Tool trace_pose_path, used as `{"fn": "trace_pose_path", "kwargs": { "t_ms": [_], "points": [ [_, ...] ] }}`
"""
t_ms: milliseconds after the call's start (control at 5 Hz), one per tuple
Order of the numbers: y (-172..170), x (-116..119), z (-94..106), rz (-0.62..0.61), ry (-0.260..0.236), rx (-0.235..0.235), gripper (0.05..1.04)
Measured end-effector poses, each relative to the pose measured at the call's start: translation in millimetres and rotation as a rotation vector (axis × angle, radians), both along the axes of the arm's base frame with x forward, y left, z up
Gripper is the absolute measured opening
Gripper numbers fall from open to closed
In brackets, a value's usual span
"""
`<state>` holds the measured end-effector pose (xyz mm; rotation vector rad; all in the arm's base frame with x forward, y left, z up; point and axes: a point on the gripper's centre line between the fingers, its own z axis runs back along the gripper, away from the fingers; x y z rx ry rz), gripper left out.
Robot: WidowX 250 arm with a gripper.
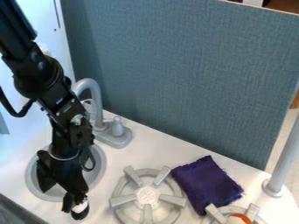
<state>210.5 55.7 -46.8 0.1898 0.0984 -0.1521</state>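
A blue-grey textured panel point(187, 74) stands upright, with what seems pale floor point(286, 127) beyond.

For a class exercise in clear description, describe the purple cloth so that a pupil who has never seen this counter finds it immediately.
Find the tall blue-grey partition behind the white counter. In front of its right part, between the full burner and the one cut off by the bottom edge, lies the cloth. It is dark purple, soft and frayed, unlike the grey, spoked burners.

purple cloth point(205, 181): matt | burner point(122, 200): smooth, plastic-looking | divider point(187, 78): matt, textured
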Motion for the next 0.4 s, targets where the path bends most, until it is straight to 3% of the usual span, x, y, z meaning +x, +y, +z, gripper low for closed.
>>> {"fn": "trace_pose_path", "kwargs": {
  "t_ms": [200, 400],
  "points": [
    [-1, -4, -5.4, -0.002, 0.025, -0.005, 1.001],
    [-4, 6, -9.1, -0.020, 0.030, -0.037, 1.001]
  ]
}}
